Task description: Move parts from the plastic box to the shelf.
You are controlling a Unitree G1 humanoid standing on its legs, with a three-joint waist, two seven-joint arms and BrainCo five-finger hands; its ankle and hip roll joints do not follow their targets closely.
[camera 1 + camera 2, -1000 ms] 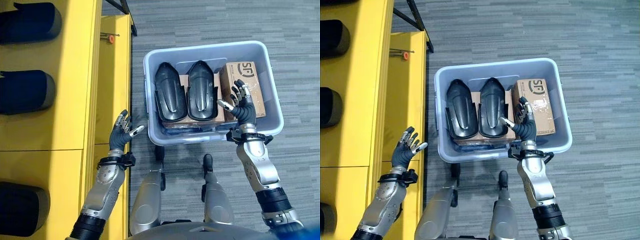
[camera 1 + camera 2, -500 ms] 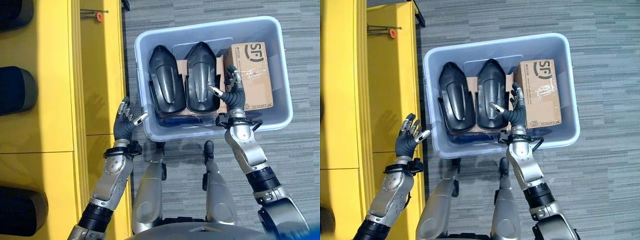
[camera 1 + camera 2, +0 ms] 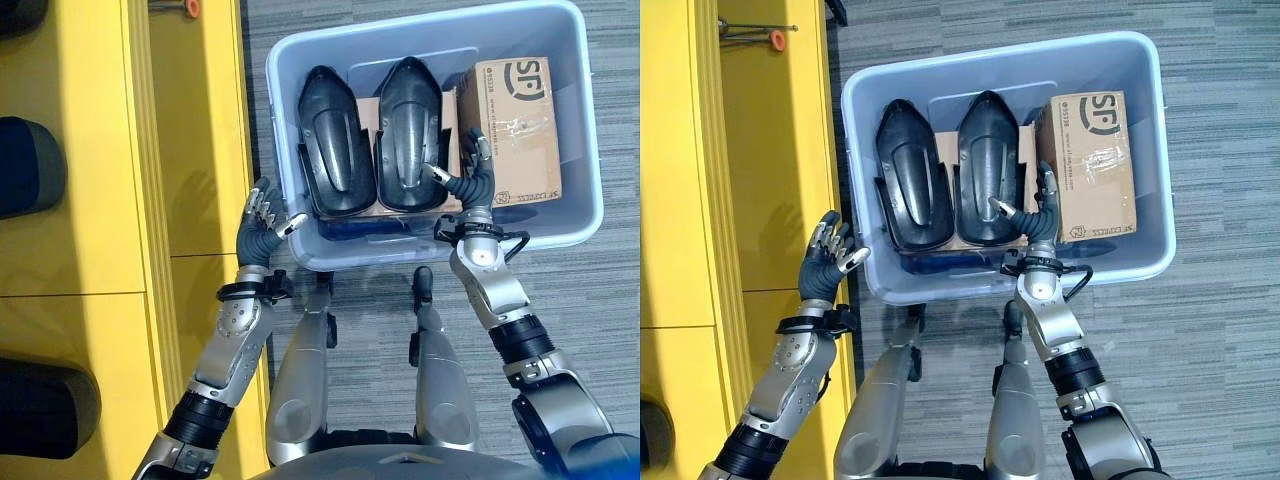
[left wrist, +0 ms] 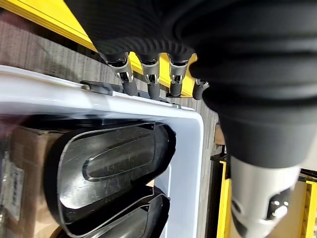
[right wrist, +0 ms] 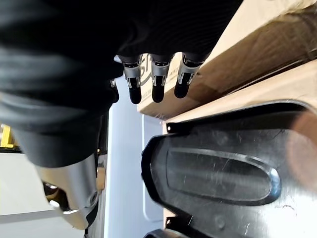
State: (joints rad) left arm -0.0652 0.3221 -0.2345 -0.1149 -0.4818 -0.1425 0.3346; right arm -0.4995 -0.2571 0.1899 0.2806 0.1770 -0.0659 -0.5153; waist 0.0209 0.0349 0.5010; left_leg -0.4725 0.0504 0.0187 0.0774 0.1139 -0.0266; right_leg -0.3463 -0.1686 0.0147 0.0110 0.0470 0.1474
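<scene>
A pale blue plastic box [image 3: 590,150] stands on the floor and holds two black moulded parts side by side, the left part [image 3: 333,140] and the right part [image 3: 409,134], lying on cardboard. A taped cardboard carton [image 3: 517,128] lies at the box's right side. My right hand [image 3: 470,183] hangs open inside the box near its front wall, between the right black part [image 5: 218,173] and the carton [image 5: 257,54]. My left hand [image 3: 260,228] is open outside the box's left front corner, beside the yellow shelf [image 3: 90,200]. Neither hand holds anything.
Dark parts lie on the yellow shelf at its left edge, one [image 3: 30,165] higher and one [image 3: 45,410] lower. A small orange-tipped tool [image 3: 765,38] rests on the shelf's far end. Grey carpet [image 3: 1220,330] surrounds the box.
The camera has shifted, so the box sits higher and the shelf is narrower in view. My right hand has sunk lower into the box towards the right black part. My left hand has come closer to the box's corner.
</scene>
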